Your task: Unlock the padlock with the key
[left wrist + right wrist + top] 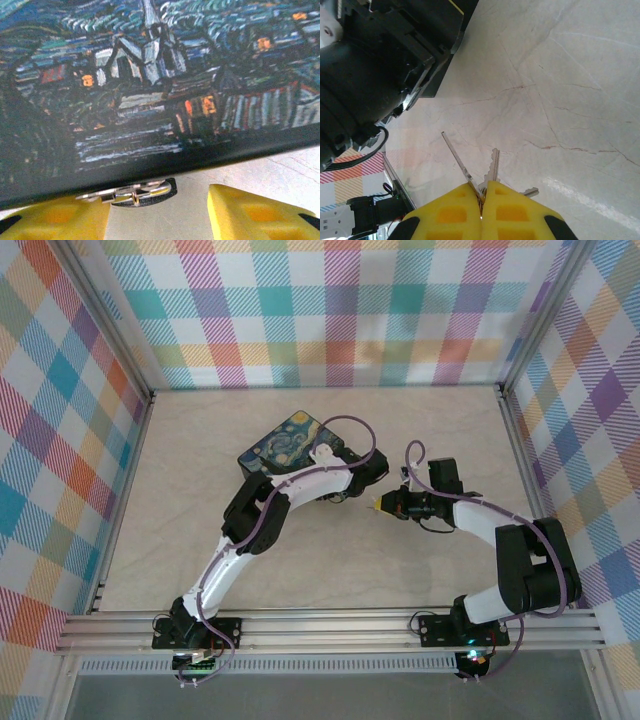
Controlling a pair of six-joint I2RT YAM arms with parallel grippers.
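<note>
In the left wrist view the padlock (137,192), a small silvery and black piece, hangs from the near edge of the painted tin box (150,80). It sits between the yellow fingers (250,215) of my left gripper (159,210), close to the left one; the jaws stand apart. My right gripper (481,187) is shut on the key (457,160), a thin silvery blade sticking out up-left, with two more keys (494,165) of the same bunch fanning beside it. From above, the right gripper (378,505) hovers just right of the left gripper (342,496).
The tin box (285,445) rests mid-table. The left arm's black wrist (375,65) crowds the upper left of the right wrist view. Pale marble tabletop (450,430) stretches to the right and back. Checked walls and metal rails (330,630) enclose the area.
</note>
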